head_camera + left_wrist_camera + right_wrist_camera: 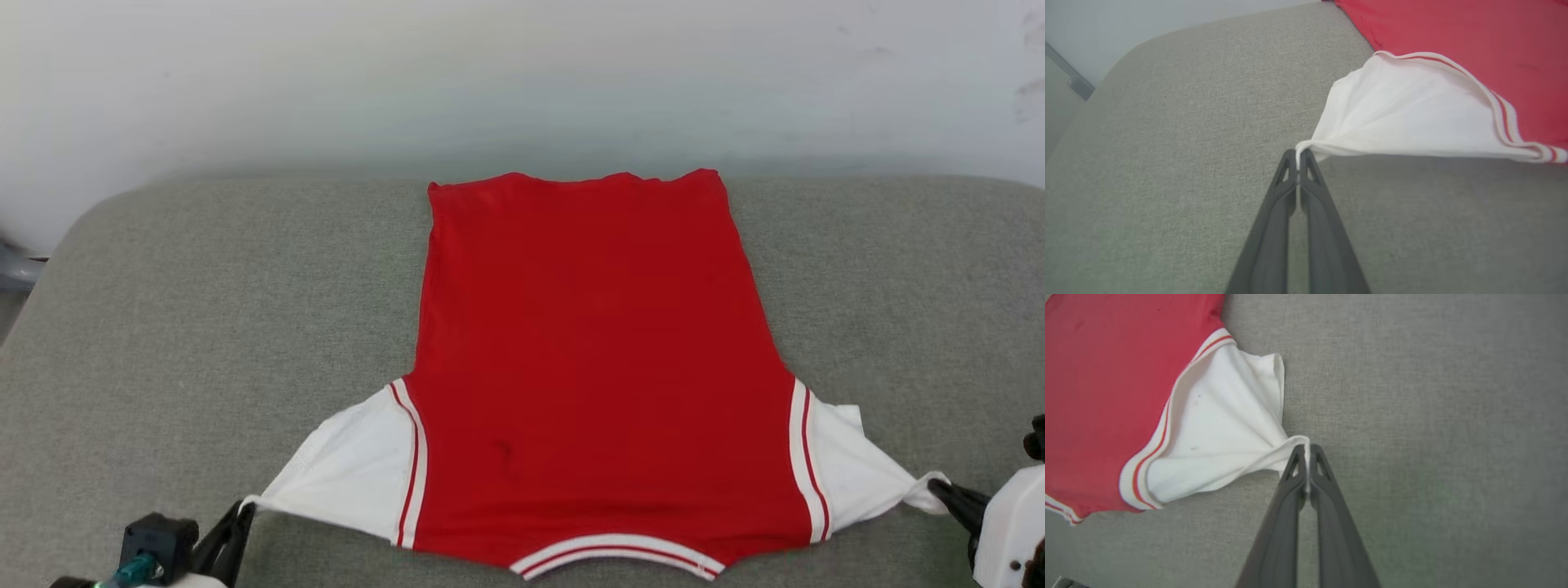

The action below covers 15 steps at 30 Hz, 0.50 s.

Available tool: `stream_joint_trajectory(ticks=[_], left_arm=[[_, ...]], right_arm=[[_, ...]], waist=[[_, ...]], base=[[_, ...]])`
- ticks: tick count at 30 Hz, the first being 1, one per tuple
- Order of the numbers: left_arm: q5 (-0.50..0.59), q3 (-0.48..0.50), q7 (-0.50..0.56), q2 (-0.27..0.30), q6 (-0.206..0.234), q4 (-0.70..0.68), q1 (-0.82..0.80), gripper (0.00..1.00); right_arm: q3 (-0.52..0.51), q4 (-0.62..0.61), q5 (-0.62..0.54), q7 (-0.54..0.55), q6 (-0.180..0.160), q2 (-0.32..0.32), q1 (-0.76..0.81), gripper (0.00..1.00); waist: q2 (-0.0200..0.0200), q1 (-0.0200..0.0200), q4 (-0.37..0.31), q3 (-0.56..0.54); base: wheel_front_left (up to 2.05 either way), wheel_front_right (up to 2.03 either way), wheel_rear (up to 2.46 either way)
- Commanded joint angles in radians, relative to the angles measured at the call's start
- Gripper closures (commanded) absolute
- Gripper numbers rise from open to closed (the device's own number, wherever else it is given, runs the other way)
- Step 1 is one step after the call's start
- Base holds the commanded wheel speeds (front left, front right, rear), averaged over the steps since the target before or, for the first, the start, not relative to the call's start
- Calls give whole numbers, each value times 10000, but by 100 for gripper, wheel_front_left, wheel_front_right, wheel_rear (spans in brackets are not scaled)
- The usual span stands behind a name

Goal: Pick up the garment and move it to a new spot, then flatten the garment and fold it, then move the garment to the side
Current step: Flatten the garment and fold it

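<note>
Head: garment (588,367) flat mid-frame, plain red side up, collar at bottom edge. At lower left the left gripper (243,513), at lower right the right gripper (940,490), each clenched on a white sleeve tip. Flattening step, I'd say: pull outward evenly and low, or the body skews.
Left wrist: left sleeve (1412,118) taut, mid-right.
Right wrist: right sleeve (1220,437) creased, centre-left.
Surface is a grey fabric cushion (204,327), pale wall (490,73) up top.

garment (588,367) flat on grey cushion (204,327) | left tool (247,508) pinches one sleeve tip | right tool (937,487) pinches other
</note>
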Motion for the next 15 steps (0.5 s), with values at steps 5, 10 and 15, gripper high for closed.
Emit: stream_joint_trajectory(ticks=[5, 10, 15], left_arm=[[-341, -37, 632, 385, -54, -764, 928, 100], [-638, -272, 1329, 447, -146, -1775, 1417, 100], [-626, -580, 1958, 419, -205, -2750, 1090, 100]], right_arm=[[-19, -649, 544, 1045, -22, -581, 980, 100], [-290, -1280, 1003, 1894, -20, -737, 1574, 100], [-930, -1646, 1040, 2395, -20, -644, 1506, 0]], waist=[[-1, 2, 34, -83], [-1, 2, 155, -19], [-1, 2, 429, 269]], base=[[0, 0, 0], [0, 0, 0], [0, 0, 0]])
